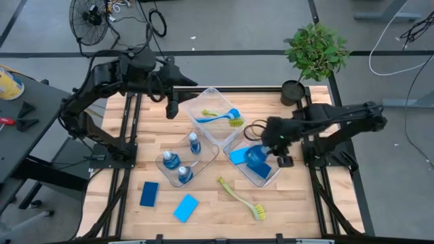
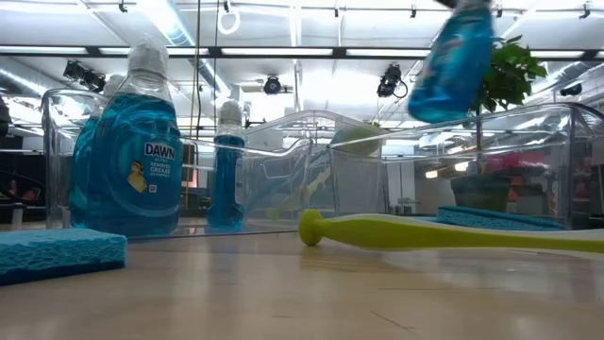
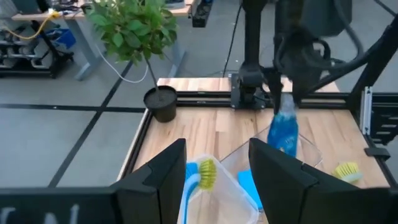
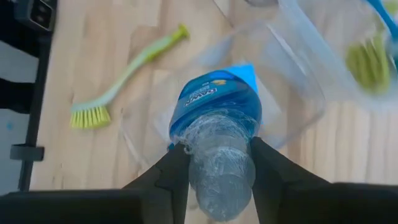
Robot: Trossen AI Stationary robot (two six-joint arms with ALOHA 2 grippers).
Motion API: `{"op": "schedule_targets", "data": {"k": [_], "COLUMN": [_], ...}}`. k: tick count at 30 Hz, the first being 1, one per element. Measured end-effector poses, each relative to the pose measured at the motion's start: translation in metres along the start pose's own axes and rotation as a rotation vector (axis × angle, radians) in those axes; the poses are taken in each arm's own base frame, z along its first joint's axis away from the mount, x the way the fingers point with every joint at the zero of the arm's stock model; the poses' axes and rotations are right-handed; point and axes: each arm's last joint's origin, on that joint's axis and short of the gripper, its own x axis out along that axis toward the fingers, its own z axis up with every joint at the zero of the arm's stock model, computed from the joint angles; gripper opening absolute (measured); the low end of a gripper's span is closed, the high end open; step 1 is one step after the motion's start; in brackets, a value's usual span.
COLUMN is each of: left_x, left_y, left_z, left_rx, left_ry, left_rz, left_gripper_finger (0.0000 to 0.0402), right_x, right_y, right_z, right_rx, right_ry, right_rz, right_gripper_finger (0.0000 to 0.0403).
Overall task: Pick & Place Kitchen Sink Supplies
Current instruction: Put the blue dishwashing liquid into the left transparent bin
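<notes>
The right gripper [image 4: 214,165] clamped a soap bottle [image 4: 216,115] by its neck, hanging tilted above the right bin [image 1: 268,177] for lowering; the left gripper [image 3: 214,171] waited open, far left.

The right arm reaches in from its base at the side of the counter, with the elbow bent and the wrist turned down. The right gripper [image 1: 261,150] points to the counter, and its jaws are closed on the neck of a bottle [image 4: 216,106] which hangs below them, clear of the counter. The left arm is folded at the far side, with its forearm stretched toward the middle. The left gripper [image 1: 171,103] holds nothing; its two jaws stand apart with free space between them.
</notes>
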Motion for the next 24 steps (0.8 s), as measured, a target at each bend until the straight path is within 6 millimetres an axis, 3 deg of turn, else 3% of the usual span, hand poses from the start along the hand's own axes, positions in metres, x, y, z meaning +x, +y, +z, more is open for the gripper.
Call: {"op": "schedule_targets", "data": {"k": [9,14,24], "left_x": [-0.017,-0.023,-0.023], "left_y": [0.003,0.004,0.005], "left_z": [0.002,0.003,0.003], "left_rx": [-0.004,-0.005,-0.023], "left_ry": [-0.036,-0.051,-0.052], "left_rz": [0.057,0.086,0.103], "left_gripper_finger": [0.0179,0.0179,0.0179], "right_x": [0.026,0.030,0.027], "right_y": [-0.025,-0.035,-0.045], "right_z": [0.025,0.039,0.094], "right_rx": [-0.111,-0.122,0.070], "right_ry": [-0.045,-0.084,-0.182], "right_rz": [0.050,0.027,0.021], "right_gripper_finger": [0.0125,0.0126,0.0127]}}
